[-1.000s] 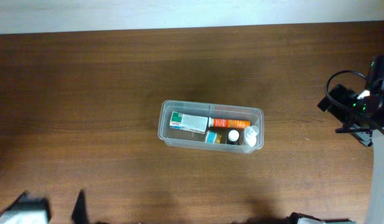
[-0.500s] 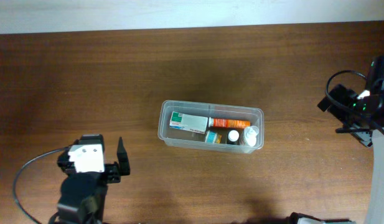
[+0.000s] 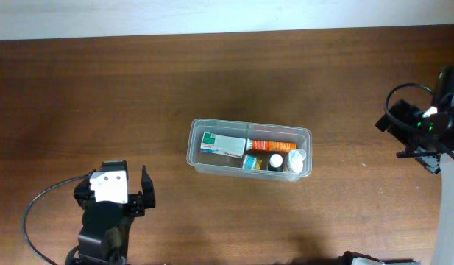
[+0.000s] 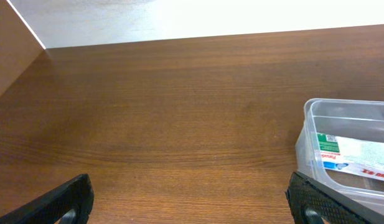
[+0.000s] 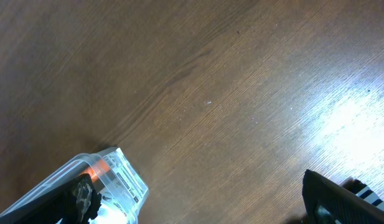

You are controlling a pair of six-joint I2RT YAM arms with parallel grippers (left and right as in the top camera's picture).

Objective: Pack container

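The clear plastic container (image 3: 249, 134) stands at the table's middle. It holds a white-and-green carton (image 3: 223, 143), an orange tube (image 3: 271, 145) and small bottles (image 3: 285, 160). My left gripper (image 3: 113, 182) is open and empty at the front left, well apart from the container. In the left wrist view its fingers (image 4: 188, 205) spread wide over bare wood, with the container (image 4: 347, 104) at the right. My right gripper (image 3: 400, 136) is open and empty at the far right. In the right wrist view (image 5: 210, 211) the container's corner (image 5: 98, 180) lies by one finger.
The brown wooden table (image 3: 101, 88) runs to a white wall at the back edge (image 3: 212, 18). Black cables loop by both arms (image 3: 35, 213). A white-and-black object (image 3: 366, 259) peeks in at the bottom edge.
My left arm has come into view from the bottom left corner and now sits at the front left. The right arm and the container have not moved.
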